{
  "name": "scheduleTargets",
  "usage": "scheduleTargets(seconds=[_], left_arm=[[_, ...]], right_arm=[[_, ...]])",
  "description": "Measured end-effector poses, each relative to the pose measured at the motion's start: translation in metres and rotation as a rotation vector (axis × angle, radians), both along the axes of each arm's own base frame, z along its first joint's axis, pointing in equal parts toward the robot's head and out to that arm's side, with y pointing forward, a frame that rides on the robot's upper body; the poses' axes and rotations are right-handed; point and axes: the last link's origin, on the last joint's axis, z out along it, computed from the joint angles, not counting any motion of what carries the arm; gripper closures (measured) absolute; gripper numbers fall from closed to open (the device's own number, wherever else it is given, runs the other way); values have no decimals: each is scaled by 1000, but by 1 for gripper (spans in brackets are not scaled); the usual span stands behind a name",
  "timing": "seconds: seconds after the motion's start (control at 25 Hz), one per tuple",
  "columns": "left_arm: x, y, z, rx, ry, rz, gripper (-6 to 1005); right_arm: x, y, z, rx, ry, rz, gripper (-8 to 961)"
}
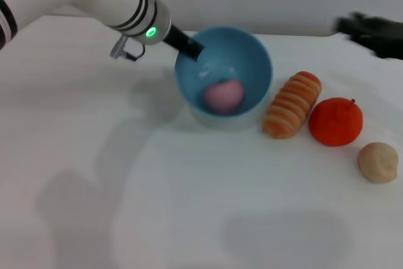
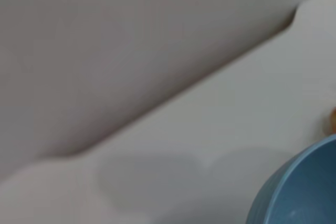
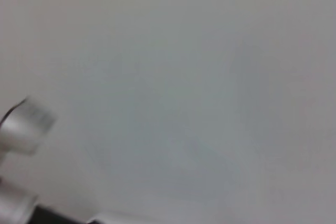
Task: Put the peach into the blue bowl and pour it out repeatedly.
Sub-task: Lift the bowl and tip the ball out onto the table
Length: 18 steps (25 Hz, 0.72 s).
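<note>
In the head view, the blue bowl (image 1: pixel 223 74) is held up off the white table (image 1: pixel 157 206) and is tipping toward the camera, so its inside is showing. The peach (image 1: pixel 223 96) is lying inside the bowl, low down against its near wall. The left gripper (image 1: pixel 187 45) is reaching in from the left and is pinching the far left rim of the bowl, with its dark fingers (image 1: pixel 182 41) closed on the rim. Just to the right of the bowl a striped orange bread roll (image 1: pixel 291 104) is lying, nearly touching it. Next to the roll an orange-red round fruit (image 1: pixel 335 121) is sitting, and a beige lumpy ball (image 1: pixel 378 162) is resting a bit farther right and nearer. The right gripper (image 1: pixel 371 33) is hanging far off at the right edge; I cannot tell how its fingers are standing.

In the left wrist view, a piece of the blue bowl (image 2: pixel 299 192) is showing in one corner, with the white table (image 2: pixel 210 129) around it and a soft shadow beside it.

In the right wrist view, only a pale blank surface and a bit of shiny metal part (image 3: pixel 23 124) at the edge are showing.
</note>
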Motion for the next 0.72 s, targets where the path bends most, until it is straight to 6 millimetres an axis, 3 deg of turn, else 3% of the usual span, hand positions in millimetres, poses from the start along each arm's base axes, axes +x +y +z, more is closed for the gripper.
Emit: scheduleTargets(seconds=[0.12, 0.24, 0.48, 0.72], left_arm=[[11, 8, -2, 44, 38, -108, 999], [27, 11, -8, 70, 147, -279, 999], [56, 3, -29, 98, 231, -584, 1000], [60, -14, -44, 110, 272, -886, 999]], right_arm=[[37, -22, 13, 125, 65, -84, 479], [74, -45, 9, 170, 91, -196, 479], [97, -64, -7, 186, 98, -271, 479], [98, -66, -10, 180, 106, -281, 479]])
